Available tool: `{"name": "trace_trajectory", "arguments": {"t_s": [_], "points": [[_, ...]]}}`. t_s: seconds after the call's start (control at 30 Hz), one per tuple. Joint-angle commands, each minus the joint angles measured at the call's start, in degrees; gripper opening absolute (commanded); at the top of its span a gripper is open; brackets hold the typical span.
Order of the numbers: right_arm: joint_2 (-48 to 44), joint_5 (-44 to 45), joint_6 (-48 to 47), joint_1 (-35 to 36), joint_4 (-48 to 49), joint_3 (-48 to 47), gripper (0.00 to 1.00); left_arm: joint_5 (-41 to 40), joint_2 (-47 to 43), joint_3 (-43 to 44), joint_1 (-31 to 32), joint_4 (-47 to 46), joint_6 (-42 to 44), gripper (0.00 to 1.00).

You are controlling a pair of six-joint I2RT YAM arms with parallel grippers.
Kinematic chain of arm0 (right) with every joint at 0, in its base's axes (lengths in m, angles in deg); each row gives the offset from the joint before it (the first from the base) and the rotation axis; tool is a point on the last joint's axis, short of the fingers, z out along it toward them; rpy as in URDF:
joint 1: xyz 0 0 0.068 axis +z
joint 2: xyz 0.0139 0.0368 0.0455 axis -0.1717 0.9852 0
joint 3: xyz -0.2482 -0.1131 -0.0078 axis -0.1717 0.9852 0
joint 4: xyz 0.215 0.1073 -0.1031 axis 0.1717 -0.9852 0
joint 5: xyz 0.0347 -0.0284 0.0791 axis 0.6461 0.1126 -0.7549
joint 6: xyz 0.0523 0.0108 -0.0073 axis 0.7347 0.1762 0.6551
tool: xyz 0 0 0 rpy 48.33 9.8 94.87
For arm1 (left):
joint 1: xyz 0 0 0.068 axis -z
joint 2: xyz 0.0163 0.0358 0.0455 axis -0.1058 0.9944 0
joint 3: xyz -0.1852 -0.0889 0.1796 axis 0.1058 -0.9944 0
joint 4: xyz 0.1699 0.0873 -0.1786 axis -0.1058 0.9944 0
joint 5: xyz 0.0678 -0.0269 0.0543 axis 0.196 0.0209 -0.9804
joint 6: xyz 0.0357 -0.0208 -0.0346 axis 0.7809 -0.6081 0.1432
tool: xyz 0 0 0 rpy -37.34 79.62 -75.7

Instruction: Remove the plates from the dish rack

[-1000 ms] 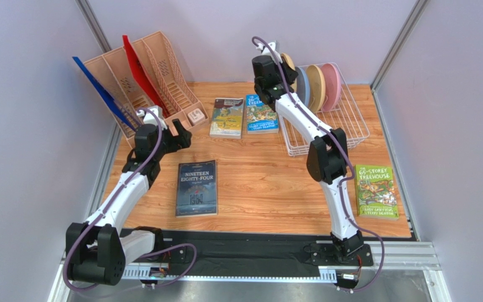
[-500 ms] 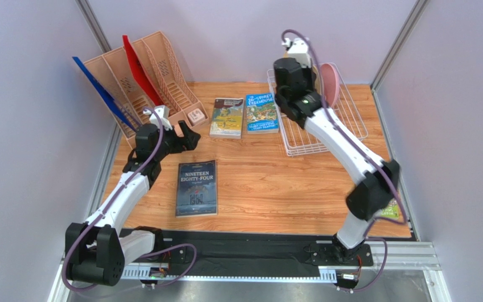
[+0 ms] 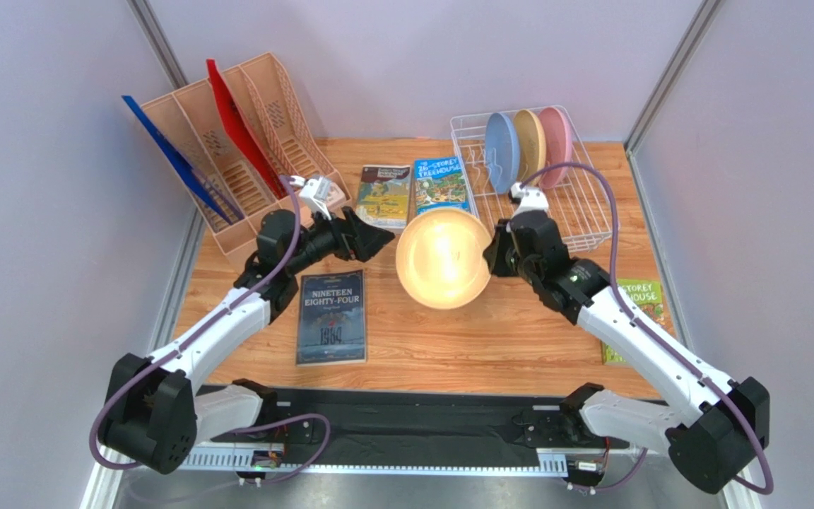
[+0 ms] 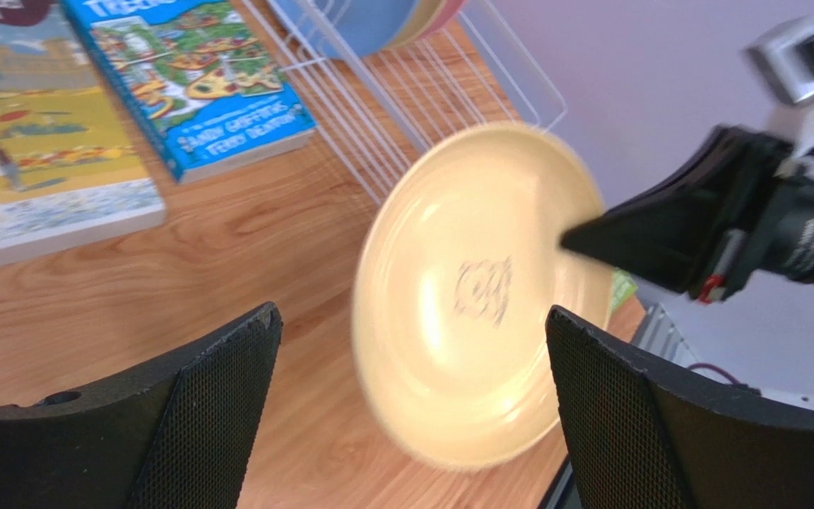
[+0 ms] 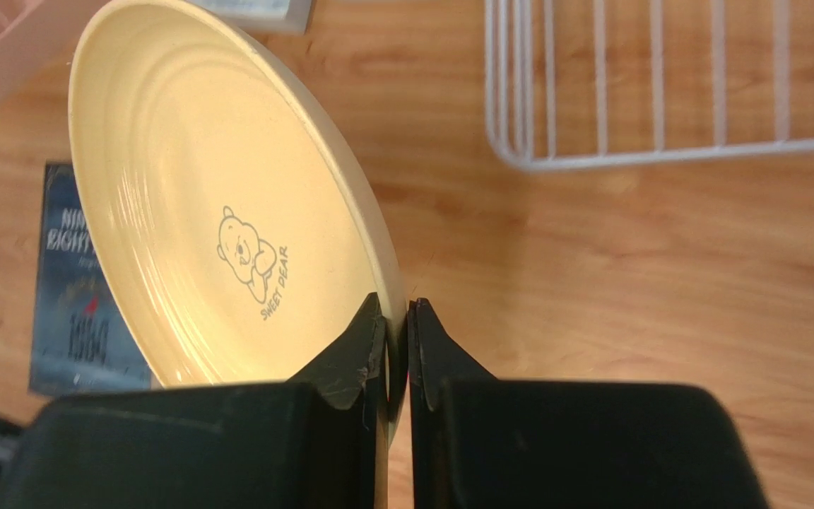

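Note:
My right gripper (image 3: 498,255) (image 5: 397,323) is shut on the rim of a pale yellow plate (image 3: 441,258) (image 5: 220,202) with a small bear mark. It holds the plate tilted, face up, above the middle of the table. The plate also shows in the left wrist view (image 4: 480,292). My left gripper (image 3: 374,244) (image 4: 411,350) is open, just left of the plate and facing it, not touching. The white wire dish rack (image 3: 581,217) (image 5: 655,157) (image 4: 422,101) stands at the back right. It holds a light blue plate (image 3: 500,151), a tan plate (image 3: 529,143) and a pink plate (image 3: 558,138) upright.
A peach file organiser (image 3: 257,133) with red and blue folders stands at the back left. Two books (image 3: 413,193) lie at the back centre. A dark book (image 3: 333,316) lies below the left gripper. A green book (image 3: 643,302) lies at the right edge under the right arm.
My right arm has pulled the yellow plate out of the rack and carried it down and left to the table's middle. My left gripper has moved right towards the plate.

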Motion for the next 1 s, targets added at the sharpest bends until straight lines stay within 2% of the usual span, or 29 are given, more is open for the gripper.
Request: {"name": "trace_trajectory", "arguments": {"t_s": [0.0,0.27,0.33,0.37,0.4,0.43,0.47,0.5,0.57,0.6,0.63,0.7,0.73,0.77,0.83,0.87,0.97], "points": [[-7.4,-14.5,9.8,0.3,10.4,4.7,0.00,-1.6,0.2,-1.2,5.5,-7.1,-3.0,0.99],[-9.4,-15.9,11.4,0.2,12.1,8.8,0.00,-6.1,-1.5,-6.1,7.8,-7.4,-4.1,0.97],[-9.2,-16.6,11.9,0.2,13.1,9.5,0.00,-6.7,-1.6,-7.2,8.1,-8.1,-4.4,0.94],[-9.1,-16.8,12.2,0.2,13.9,9.8,0.00,-6.6,-1.9,-7.5,8.4,-8.4,-4.7,0.89],[-8.9,-17.0,12.3,0.2,14.3,10.3,0.00,-6.5,-1.9,-7.7,8.6,-8.6,-4.7,0.77],[-8.6,-17.1,12.3,0.3,14.5,10.4,0.00,-7.1,-2.0,-7.9,8.7,-8.6,-4.8,0.71],[-8.2,-17.0,12.3,0.3,14.4,10.3,0.00,-7.3,-2.4,-8.2,9.1,-8.6,-4.8,0.62],[-8.0,-17.0,12.3,0.3,14.4,10.4,0.00,-7.5,-2.4,-8.2,9.1,-8.6,-4.8,0.29],[-7.9,-15.7,12.4,0.3,14.2,10.4,0.01,-8.5,-2.5,-8.7,9.2,-8.2,-4.9,0.00],[-7.9,-15.4,12.4,0.3,14.2,10.4,0.06,-9.0,-2.5,-8.8,9.2,-7.8,-4.9,0.00],[-7.9,-14.8,12.0,0.3,14.1,10.2,0.23,-9.8,-2.4,-8.8,9.3,-6.9,-4.6,0.00],[-7.9,-9.9,11.4,0.3,11.2,9.2,0.41,-11.1,-1.4,-8.3,9.4,-5.0,-4.2,0.00],[-8.0,-8.2,9.4,0.3,9.8,7.6,0.69,-12.2,-0.9,-7.3,9.4,-2.4,-3.6,0.00],[-8.1,-2.1,8.9,0.3,5.7,6.5,0.79,-12.6,0.5,-6.8,9.7,-1.4,-3.0,0.00],[-8.4,3.5,5.0,0.2,2.0,4.4,0.89,-13.2,2.4,-5.9,9.9,-0.3,-2.1,0.00],[-8.7,8.2,3.7,0.3,0.0,2.4,0.90,-13.3,4.4,-5.8,10.2,-0.6,-2.0,0.00],[-8.9,12.3,-0.2,0.0,-0.7,-0.5,0.93,-13.7,9.3,-6.2,11.1,-3.7,-2.5,0.00]]}}
